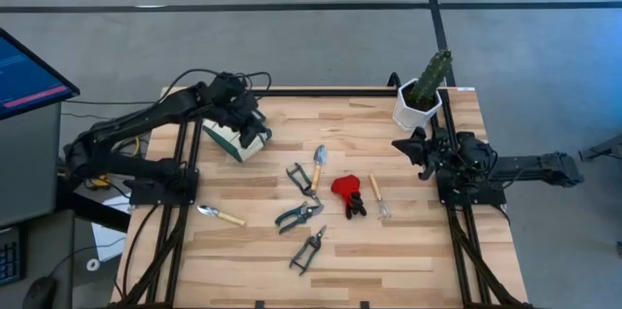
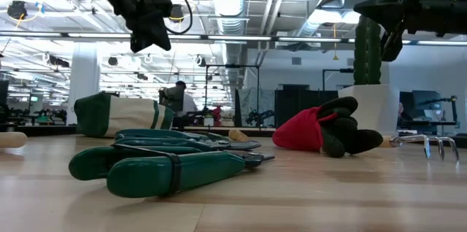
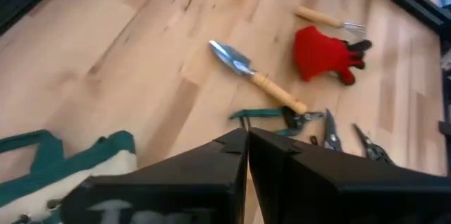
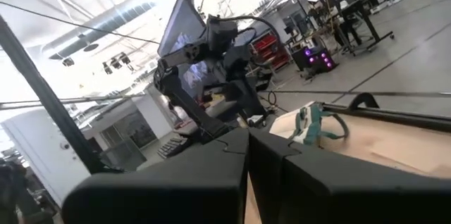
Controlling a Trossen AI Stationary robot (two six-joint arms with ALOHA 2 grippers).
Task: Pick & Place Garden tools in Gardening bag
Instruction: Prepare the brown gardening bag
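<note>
L gripper (image 1: 255,126) shut over bag (image 1: 231,141); tools (image 1: 301,214) prob. all on table.

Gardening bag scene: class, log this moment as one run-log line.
left pincer: shut, over gardening bag | right pincer: shut, empty, beside cactus pot | garden tools: all on table

The cream fabric gardening bag with green trim (image 1: 236,140) is placed at the table's far left. The white pot holding a green cactus (image 1: 420,98) is set at the far right corner. Between them, nearer the middle, the wooden-handled metal trowel (image 1: 317,166), green-handled pruning shears (image 1: 298,215) and red glove with black fingertips (image 1: 347,192) are laid close together.
</note>
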